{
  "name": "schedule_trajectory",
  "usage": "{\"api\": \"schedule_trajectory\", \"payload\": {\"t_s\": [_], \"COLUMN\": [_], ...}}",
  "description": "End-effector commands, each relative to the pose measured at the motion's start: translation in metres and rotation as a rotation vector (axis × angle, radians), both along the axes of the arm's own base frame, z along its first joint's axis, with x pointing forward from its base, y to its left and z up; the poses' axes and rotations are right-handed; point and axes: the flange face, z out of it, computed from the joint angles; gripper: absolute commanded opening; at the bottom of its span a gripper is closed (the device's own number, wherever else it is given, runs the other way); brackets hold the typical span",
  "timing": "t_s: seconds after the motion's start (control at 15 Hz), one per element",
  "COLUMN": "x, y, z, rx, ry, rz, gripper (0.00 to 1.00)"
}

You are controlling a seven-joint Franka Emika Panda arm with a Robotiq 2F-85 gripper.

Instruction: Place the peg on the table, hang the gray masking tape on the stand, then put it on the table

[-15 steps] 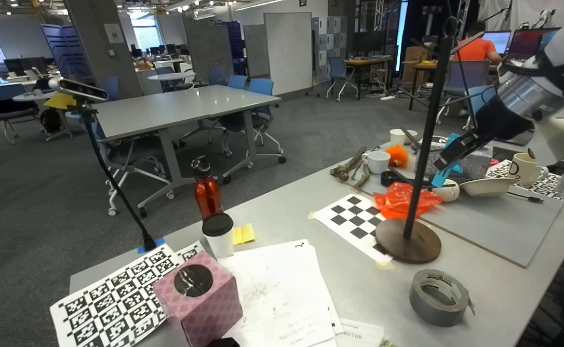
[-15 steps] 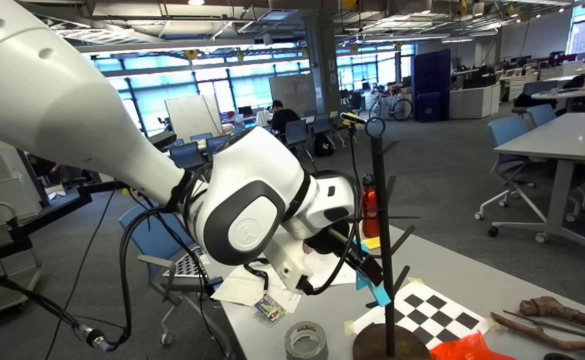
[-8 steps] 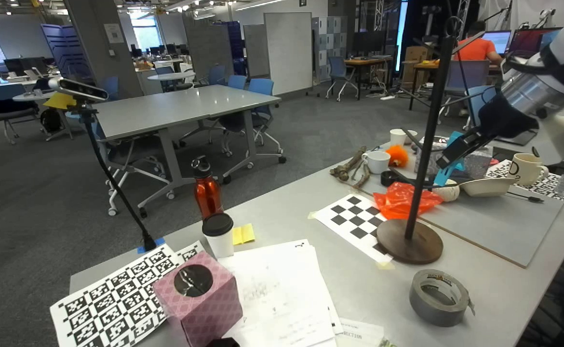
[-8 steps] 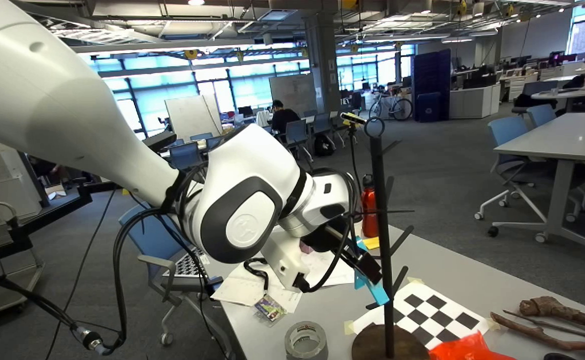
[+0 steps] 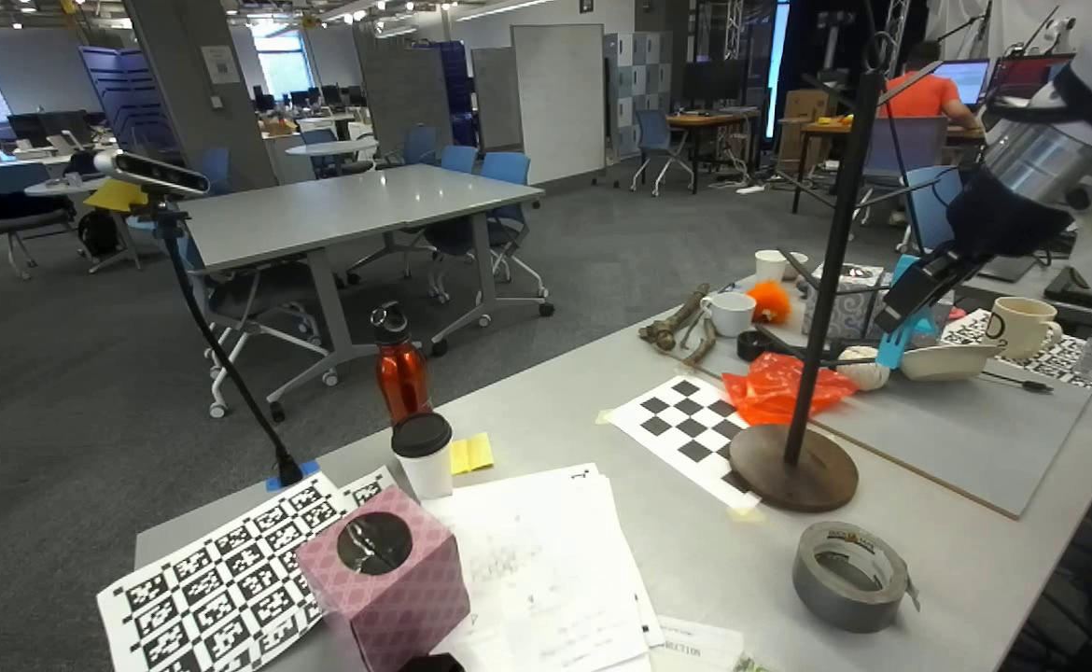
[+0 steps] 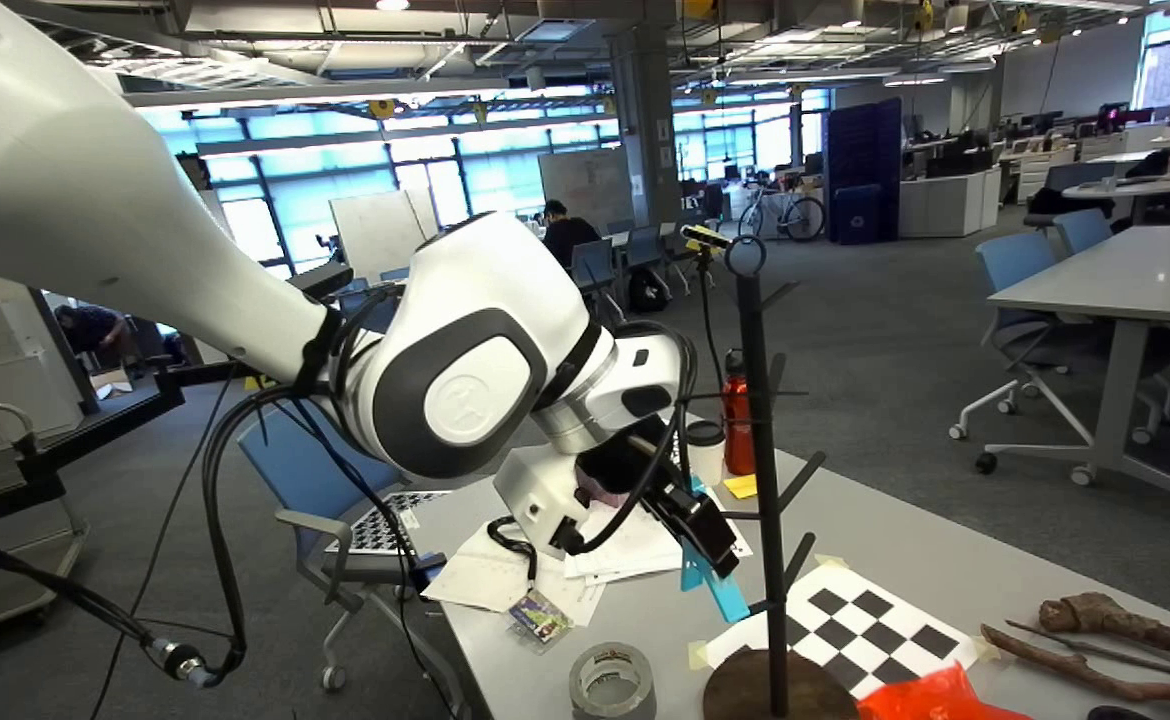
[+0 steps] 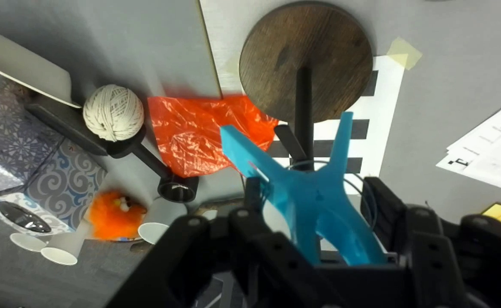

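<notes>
Jaws clamp one blue peg (image 7: 308, 190); the table (image 5: 695, 551) bears one stand (image 5: 828, 280), one tape roll (image 5: 835, 605)

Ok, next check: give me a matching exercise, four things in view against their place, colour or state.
Things:
1. peg
2. ball of string
3. stand
4. gray masking tape

Place, colour or state:
A. lying flat on the table
B. standing upright
C. held in the gripper
D. off-white

Pairs: 1-C; 2-D; 3-B; 4-A

Bright daylight enters by the windows (image 6: 497, 172), the red plastic (image 7: 197, 137) has glare, and on the table (image 5: 695, 551) I see soft shadows.
</notes>
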Motion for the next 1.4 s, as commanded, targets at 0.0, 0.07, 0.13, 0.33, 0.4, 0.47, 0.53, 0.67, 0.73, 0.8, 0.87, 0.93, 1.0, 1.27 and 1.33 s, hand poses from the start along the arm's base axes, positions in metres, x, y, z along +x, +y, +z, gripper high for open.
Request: {"api": "schedule_trajectory", "payload": {"t_s": [0.0, 0.07, 0.13, 0.33, 0.4, 0.47, 0.53, 0.67, 0.73, 0.8, 0.87, 0.93, 1.0, 1.27, 1.33], "x": [-0.011, -0.012, -0.012, -0.015, -0.016, -0.018, -0.02, -0.025, -0.028, -0.03, -0.033, -0.036, -0.039, -0.049, -0.051], "y": [0.004, 0.005, 0.005, 0.006, 0.006, 0.007, 0.007, 0.008, 0.008, 0.008, 0.008, 0.008, 0.007, -0.009, -0.017], "z": [0.018, 0.021, 0.023, 0.029, 0.032, 0.036, 0.04, 0.048, 0.051, 0.054, 0.056, 0.058, 0.059, 0.042, 0.035], "rx": [-0.031, -0.035, -0.037, -0.046, -0.052, -0.061, -0.067, -0.076, -0.079, -0.082, -0.084, -0.086, -0.091, -0.109, -0.131], "ry": [0.066, 0.073, 0.08, 0.085, 0.081, 0.078, 0.077, 0.071, 0.072, 0.071, 0.074, 0.079, 0.085, 0.124, 0.129], "rz": [0.011, 0.013, 0.013, 0.012, 0.01, 0.009, 0.012, 0.013, 0.013, 0.011, 0.007, 0.001, -0.006, -0.045, -0.063], "gripper": [0.36, 0.36, 0.36, 0.36, 0.36, 0.36, 0.36, 0.36, 0.36, 0.36, 0.36, 0.36, 0.36, 0.36, 0.36]}}
